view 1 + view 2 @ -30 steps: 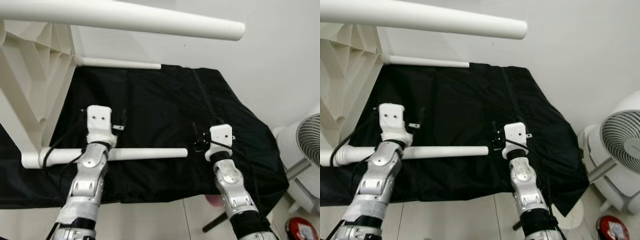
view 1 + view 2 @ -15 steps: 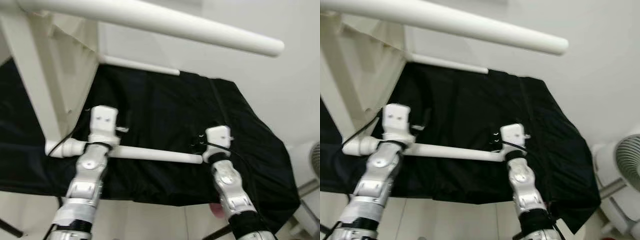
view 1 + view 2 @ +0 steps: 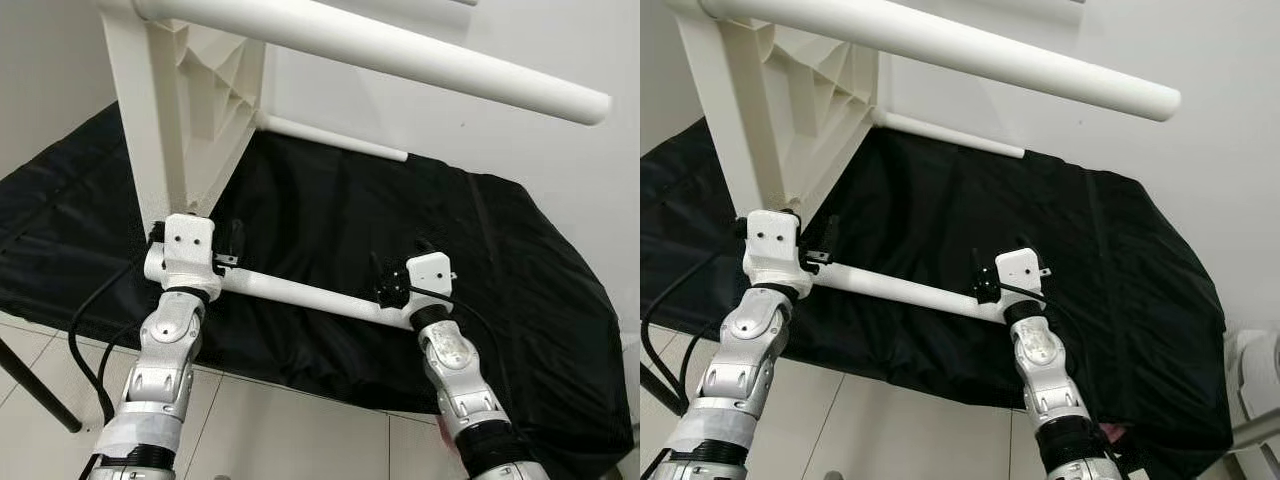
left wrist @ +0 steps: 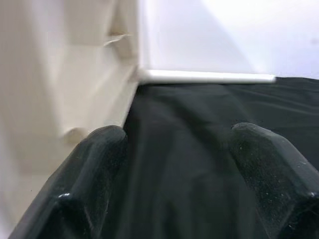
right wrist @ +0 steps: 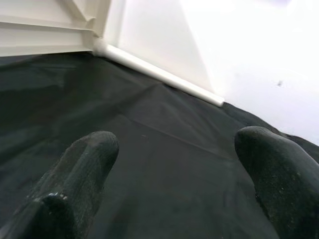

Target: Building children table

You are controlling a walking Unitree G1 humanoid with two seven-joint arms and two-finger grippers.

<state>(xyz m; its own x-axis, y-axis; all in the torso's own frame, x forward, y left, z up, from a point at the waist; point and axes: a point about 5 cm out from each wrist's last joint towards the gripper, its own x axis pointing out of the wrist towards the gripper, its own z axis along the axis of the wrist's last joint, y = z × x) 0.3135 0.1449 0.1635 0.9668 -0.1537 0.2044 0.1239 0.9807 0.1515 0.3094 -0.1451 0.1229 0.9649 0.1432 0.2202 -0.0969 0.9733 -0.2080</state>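
Currently, white children table [image 3: 185, 110] is lying on its side on black cloth [image 3: 330, 220] at 11 o'clock | near leg [image 3: 300, 293] is running 9 to 3 across both wrists | left end effector [image 4: 174, 174] is spreading its fingers [image 4: 94, 169], empty | right end effector [image 5: 174, 179] is likewise gaping, empty | far leg [image 5: 159, 73] is lying at 12 o'clock.

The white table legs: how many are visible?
3: the upper leg at top, the far leg by the wall, the near leg between both grippers. Others may be hidden.
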